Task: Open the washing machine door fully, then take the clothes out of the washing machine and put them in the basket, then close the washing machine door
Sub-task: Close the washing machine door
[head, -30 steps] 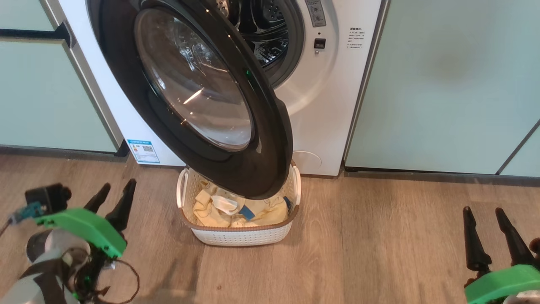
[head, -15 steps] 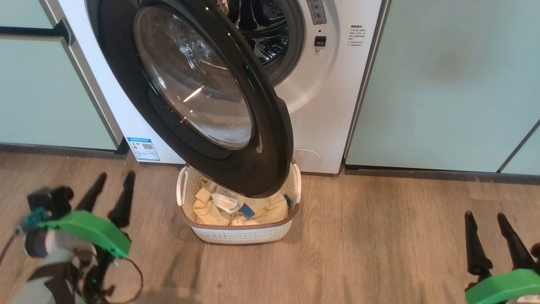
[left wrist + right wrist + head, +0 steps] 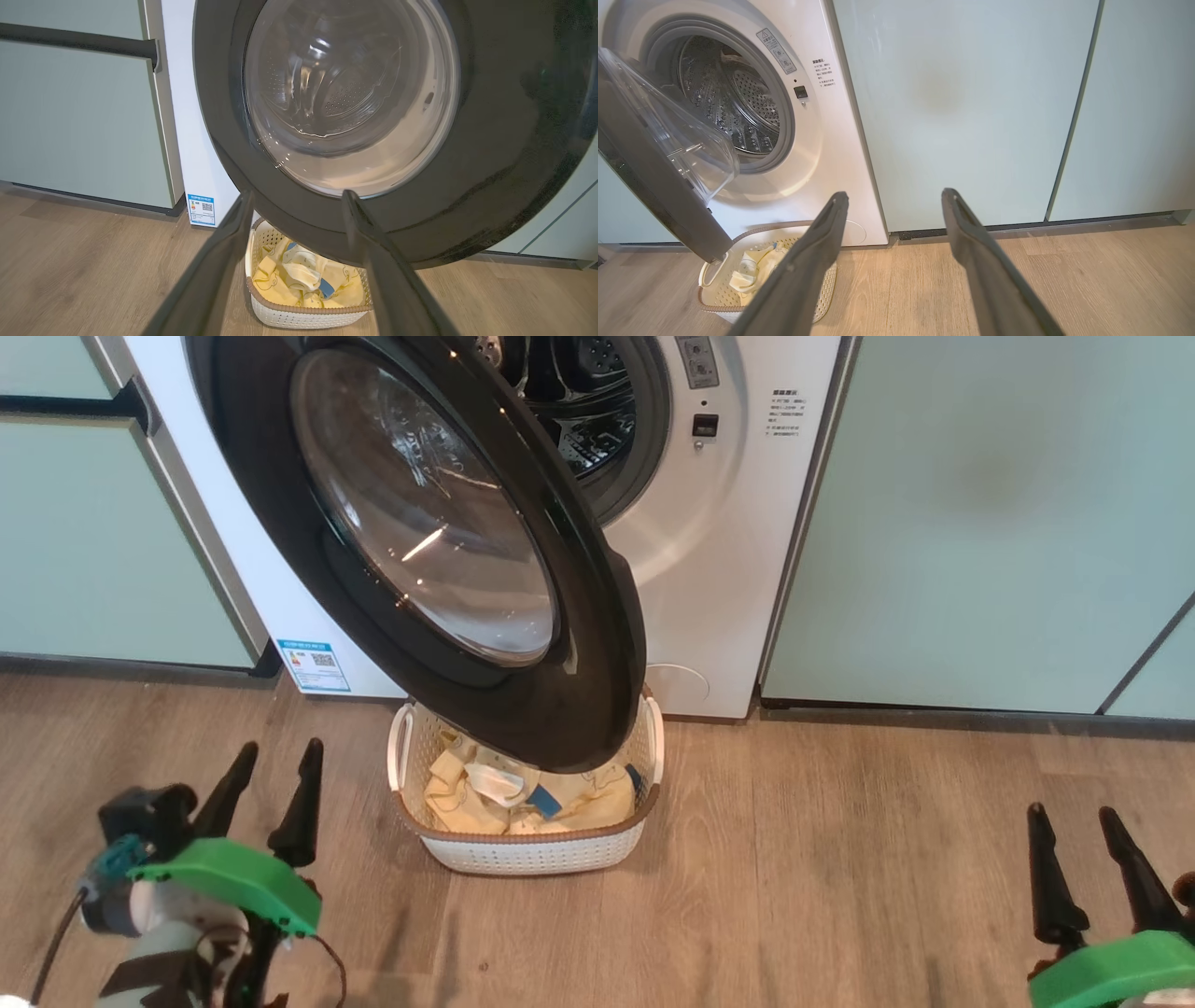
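Observation:
The washing machine [image 3: 719, 569] is white, and its grey-rimmed drum mouth [image 3: 733, 102] looks bare inside. The washing machine door [image 3: 420, 541], glossy black with a bulging glass window, stands swung out over the basket [image 3: 532, 849]. The cream perforated basket sits on the floor under the door's lower edge. In it lie the pale yellow clothes [image 3: 579, 803] with blue patches. My left gripper [image 3: 280, 751] hangs open to the left of the basket, fingers pointing at the door [image 3: 490, 163]. My right gripper [image 3: 1071, 812] is open at the lower right, facing a cabinet front.
Pale green cabinets flank the machine on the left [image 3: 93, 541] and right [image 3: 980, 523]. A dark handle bar [image 3: 79, 42] runs along the left cabinet. Wooden floor [image 3: 840, 877] stretches between the basket and my right gripper.
My left gripper has shifted a little to the right, toward the basket. The right gripper, door and basket stay where they were.

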